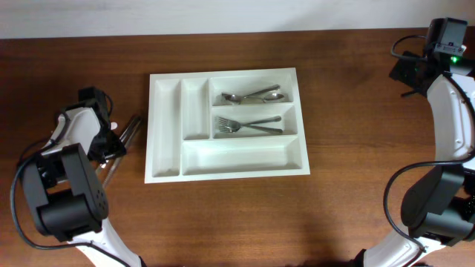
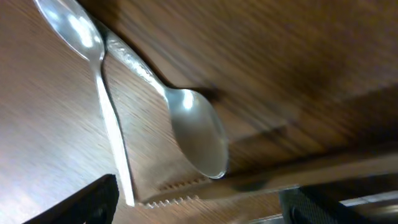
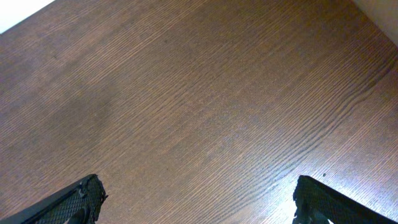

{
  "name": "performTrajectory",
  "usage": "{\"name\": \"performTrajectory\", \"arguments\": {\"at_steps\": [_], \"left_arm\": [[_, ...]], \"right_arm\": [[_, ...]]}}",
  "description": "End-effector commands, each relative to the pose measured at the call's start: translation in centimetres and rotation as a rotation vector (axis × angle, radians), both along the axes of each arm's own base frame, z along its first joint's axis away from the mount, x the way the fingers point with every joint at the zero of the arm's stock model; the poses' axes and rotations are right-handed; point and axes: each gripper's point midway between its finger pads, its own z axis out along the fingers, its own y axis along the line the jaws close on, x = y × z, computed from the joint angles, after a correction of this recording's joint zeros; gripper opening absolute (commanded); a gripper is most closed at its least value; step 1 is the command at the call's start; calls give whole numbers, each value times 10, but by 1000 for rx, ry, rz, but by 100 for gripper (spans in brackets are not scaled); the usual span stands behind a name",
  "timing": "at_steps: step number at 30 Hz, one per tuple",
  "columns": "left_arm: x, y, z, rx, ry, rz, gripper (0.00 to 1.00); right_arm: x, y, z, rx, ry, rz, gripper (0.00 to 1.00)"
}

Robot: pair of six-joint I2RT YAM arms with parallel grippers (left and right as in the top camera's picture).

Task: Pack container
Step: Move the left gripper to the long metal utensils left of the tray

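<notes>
white container (image 1: 165, 126) — silver spoons (image 1: 252, 96), brown woodgrain table (image 1: 237, 222)

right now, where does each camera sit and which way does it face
Overhead: fixed above the table, looking straight down at the container; left arm and right arm show.
Left wrist: close above the table, facing two spoons and a serrated blade; open left claw tips at bottom.
Right wrist: facing bare table; open right claw tips at bottom.
Shared: overhead and left wrist both see the loose cutlery left of the container.
</notes>
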Motion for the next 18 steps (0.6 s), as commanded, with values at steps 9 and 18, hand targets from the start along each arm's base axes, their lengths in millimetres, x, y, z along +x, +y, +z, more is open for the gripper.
{"name": "performTrajectory", "arguments": {"at_steps": [9, 18], "left_arm": [[19, -13, 5, -102, -49, -7, 80], [21, -28, 2, -189, -64, -6, 71]], "right_arm": [[0, -2, 4, -4, -9, -4, 99], [0, -2, 4, -4, -9, -4, 99]]}}
